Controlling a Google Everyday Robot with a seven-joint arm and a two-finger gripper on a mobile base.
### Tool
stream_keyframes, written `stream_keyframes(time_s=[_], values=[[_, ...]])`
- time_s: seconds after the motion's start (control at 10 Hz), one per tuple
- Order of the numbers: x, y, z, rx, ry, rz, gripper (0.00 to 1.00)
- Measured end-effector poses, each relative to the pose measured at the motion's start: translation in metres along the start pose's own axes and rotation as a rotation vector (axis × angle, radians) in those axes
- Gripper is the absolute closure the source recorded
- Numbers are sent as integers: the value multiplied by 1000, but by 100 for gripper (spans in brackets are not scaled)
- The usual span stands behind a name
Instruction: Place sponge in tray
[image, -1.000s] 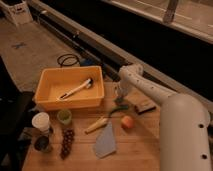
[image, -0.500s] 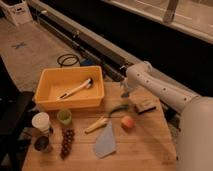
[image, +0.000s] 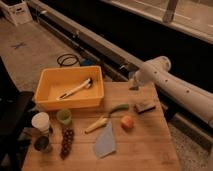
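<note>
One camera, high and set back from the gripper (image: 133, 84), looks down across the table (image: 145, 145) toward it.

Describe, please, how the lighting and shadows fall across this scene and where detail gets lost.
Camera view: warm, dim light covers the wooden table and the yellow tray; the white arm is the brightest thing; the background is near black; the gripper, at the table's far edge right of the tray, sits in shadow.

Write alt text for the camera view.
A white robot arm reaches from the right, its gripper at the wooden table's back edge, right of a yellow tray holding a brush. A cloth, a round fruit and a brown block lie nearer.
</note>
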Motion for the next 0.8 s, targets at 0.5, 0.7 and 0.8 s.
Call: stream_keyframes(time_s=[0.5,0.7,0.8], values=[[-34,53,-34,-85,-106,-127,100],[-50,100,-38,-125,-128,-194,100],[-59,133,-39,-152,-139,-241,100]])
